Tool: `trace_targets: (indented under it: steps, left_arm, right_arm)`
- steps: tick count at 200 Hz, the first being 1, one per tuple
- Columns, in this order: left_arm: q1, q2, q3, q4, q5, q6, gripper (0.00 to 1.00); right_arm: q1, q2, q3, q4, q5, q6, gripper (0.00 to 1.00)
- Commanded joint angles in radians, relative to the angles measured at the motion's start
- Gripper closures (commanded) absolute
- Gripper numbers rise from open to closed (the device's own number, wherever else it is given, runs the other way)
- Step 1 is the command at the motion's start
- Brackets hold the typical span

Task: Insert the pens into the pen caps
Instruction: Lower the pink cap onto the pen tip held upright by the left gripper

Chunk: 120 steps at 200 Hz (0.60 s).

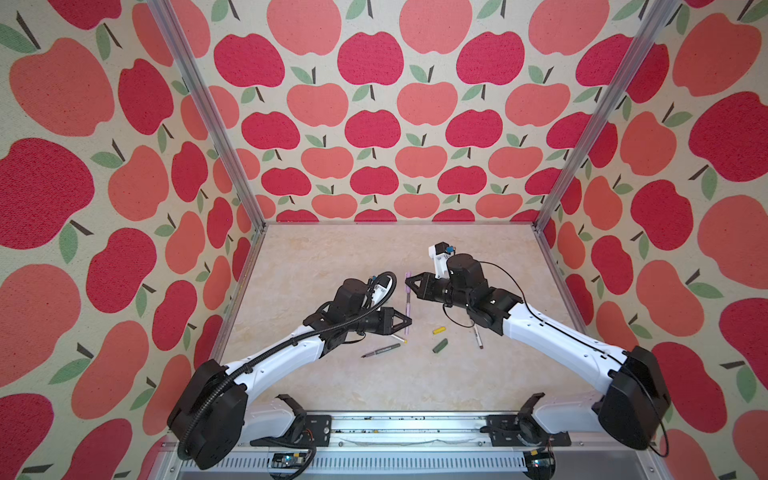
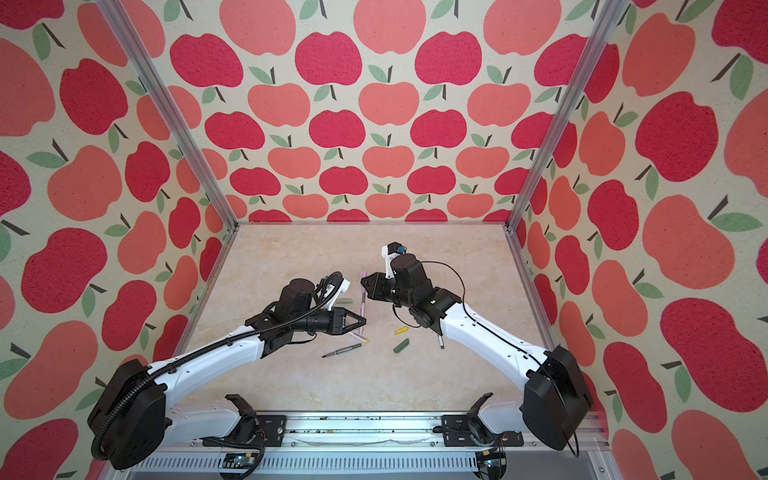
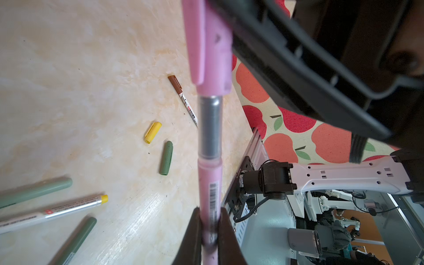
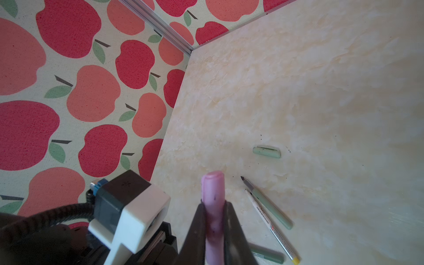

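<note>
While the left gripper (image 3: 210,213) clamps the pink pen (image 3: 210,174) and the right gripper (image 4: 214,204) pinches the pink cap (image 4: 213,183), both seem light, stiff, slick; grip mid-barrel, push straight.

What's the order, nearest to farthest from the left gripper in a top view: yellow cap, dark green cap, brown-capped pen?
1. yellow cap, just right of the left gripper.
2. dark green cap, right and closer to the arm bases.
3. brown-capped pen, farthest right, partly under the right arm.
</note>
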Motion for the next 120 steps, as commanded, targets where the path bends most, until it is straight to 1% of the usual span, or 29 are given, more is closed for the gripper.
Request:
trace_targets:
  steps: [1, 60, 120]
  left_arm:
    - [0.005, -0.020, 0.004, 0.061, -0.028, -0.016, 1.00]
    - [0.006, -0.050, -0.012, 0.056, -0.039, -0.014, 1.00]
    - [0.012, -0.073, -0.024, 0.059, -0.056, -0.014, 1.00]
  right_arm:
    - [0.037, -0.025, -0.039, -0.017, -0.019, 0.028, 1.00]
    - [0.049, -0.046, -0.070, -0.047, 0.017, 0.010, 1.00]
    - [0.058, -0.054, -0.059, -0.057, -0.002, 0.009, 1.00]
